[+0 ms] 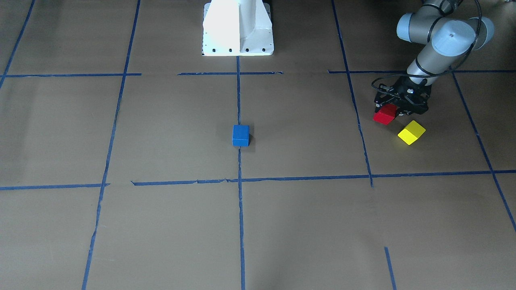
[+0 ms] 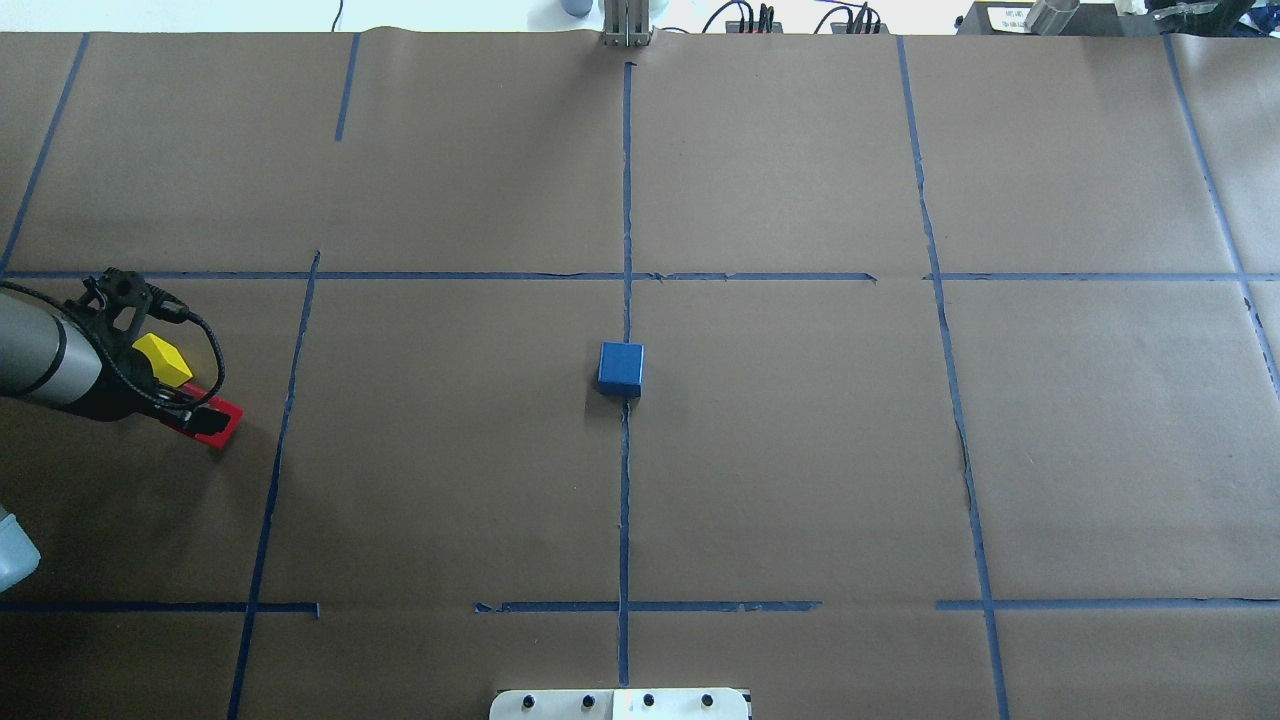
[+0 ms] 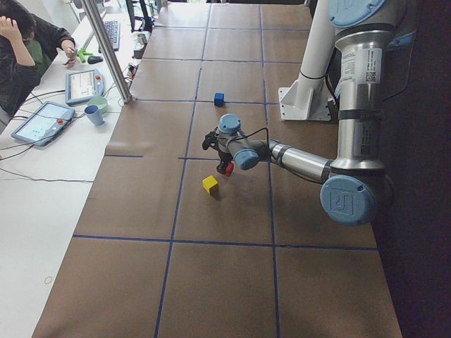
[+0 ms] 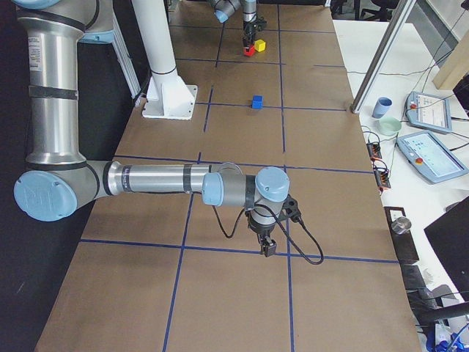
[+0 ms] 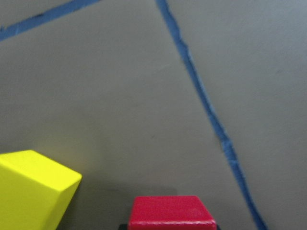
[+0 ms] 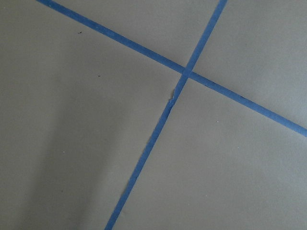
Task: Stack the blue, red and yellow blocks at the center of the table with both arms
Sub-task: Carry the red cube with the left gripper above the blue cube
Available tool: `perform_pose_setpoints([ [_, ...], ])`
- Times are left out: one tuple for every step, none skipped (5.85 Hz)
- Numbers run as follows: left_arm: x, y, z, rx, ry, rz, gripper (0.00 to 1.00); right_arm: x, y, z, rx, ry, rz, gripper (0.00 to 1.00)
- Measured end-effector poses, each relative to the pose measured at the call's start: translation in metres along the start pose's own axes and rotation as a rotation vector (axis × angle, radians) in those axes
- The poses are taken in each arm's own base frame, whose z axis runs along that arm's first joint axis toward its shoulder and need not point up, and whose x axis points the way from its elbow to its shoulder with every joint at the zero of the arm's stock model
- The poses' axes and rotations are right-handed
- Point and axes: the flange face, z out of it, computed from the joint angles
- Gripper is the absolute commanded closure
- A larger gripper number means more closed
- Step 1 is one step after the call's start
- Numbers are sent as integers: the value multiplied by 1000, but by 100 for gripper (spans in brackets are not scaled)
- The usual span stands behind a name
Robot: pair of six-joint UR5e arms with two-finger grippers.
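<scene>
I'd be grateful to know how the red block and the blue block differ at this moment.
The red block is held in the left hand; the blue block stands free, untouched. The blue block sits on the centre tape line, while the red block is far out on the robot's left, beside the yellow block. Both are small cubes of similar size.

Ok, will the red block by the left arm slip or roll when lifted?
The red cube-shaped block has flat faces and crisp edges, so it is probably rigid and will not roll. Its smooth surface could slip in an off-centre pinch. The yellow cube-shaped block lies close beside it, so a sideways drag might nudge that.
</scene>
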Motion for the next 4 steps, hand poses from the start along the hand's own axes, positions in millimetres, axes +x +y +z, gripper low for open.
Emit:
perform_pose_setpoints([
  [40,-34,-22,-2,-5,-56,98,2,2,3,-6,-3,6,1],
  [90,-74,-44,5,4,-145,98,6,4,8,-14,-8,43,1],
  [146,-103,-55,-4,5,-224,98,8,5,11,-19,-10,118,0],
  [210,-122,-54,-5,-22,-288,98,9,6,12,-22,-10,194,0],
])
